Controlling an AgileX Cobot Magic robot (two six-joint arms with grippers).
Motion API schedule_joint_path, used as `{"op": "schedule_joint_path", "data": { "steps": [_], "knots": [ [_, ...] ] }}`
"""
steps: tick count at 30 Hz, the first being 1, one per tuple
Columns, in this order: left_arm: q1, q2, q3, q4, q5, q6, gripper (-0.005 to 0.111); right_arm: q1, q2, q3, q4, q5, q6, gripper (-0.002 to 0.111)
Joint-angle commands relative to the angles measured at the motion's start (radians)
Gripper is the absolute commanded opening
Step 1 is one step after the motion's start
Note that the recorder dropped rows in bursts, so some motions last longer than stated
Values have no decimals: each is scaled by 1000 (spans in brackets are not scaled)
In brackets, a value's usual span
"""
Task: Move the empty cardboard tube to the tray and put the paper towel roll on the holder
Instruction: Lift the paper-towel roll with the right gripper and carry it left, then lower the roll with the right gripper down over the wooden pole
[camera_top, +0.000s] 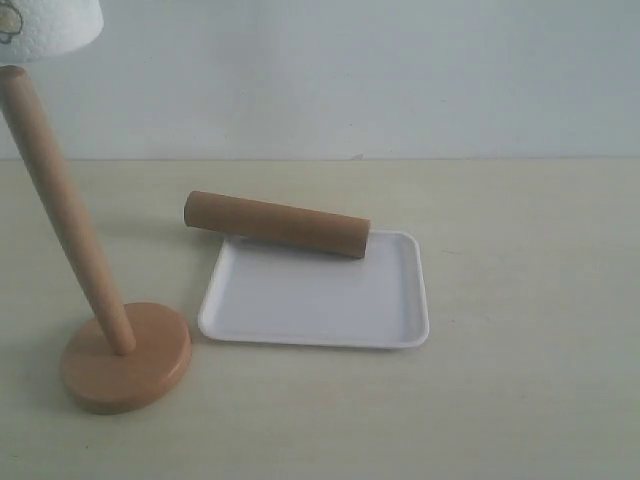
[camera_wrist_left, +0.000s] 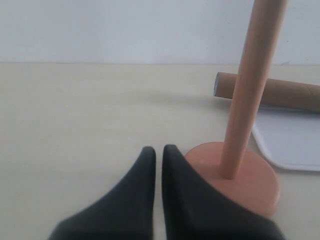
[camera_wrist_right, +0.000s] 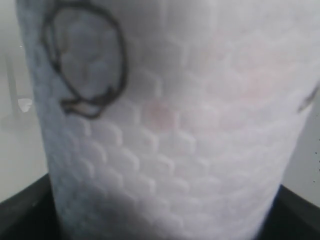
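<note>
In the exterior view, the long, plain brown cardboard tube (camera_top: 277, 223) lies on its side across the far rim of the flat white rectangular tray (camera_top: 315, 300). One end juts past the tray's left corner, so that half of the task looks settled. The light wooden holder (camera_top: 125, 362), a round disc base with a slim upright dowel (camera_top: 65, 205), stands just left of the tray. The thick white embossed paper towel roll (camera_top: 48, 25) hangs in the air at the top left, its lower edge right at the dowel's tip. Neither arm shows here. The step in hand is threading the roll onto the dowel. I judge the next move calls for lining the core up over the tip and then descending straight, or the stand could tip.

In the left wrist view, the left gripper (camera_wrist_left: 157, 150) sits over the pale table (camera_wrist_left: 75, 110). Its black fingers are nearly together and hold nothing. It is clear of the holder's base, not touching it.

In the right wrist view, the roll fills the frame. The right gripper (camera_wrist_right: 160, 227) clamps it, dark jaws showing at either side.
</note>
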Motion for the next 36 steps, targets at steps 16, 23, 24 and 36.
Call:
{"op": "schedule_joint_path", "data": {
  "steps": [16, 23, 24, 36],
  "knots": [
    [2, -4, 4, 1, -1, 0, 4, 1, 163, -90, 94, 32, -2, 1],
    [2, -4, 4, 1, -1, 0, 4, 1, 235, -90, 94, 45, -30, 1],
    [2, -4, 4, 1, -1, 0, 4, 1, 243, -90, 94, 43, -30, 1],
    [2, -4, 4, 1, -1, 0, 4, 1, 226, 108, 110, -174, -28, 1]
  ]
}}
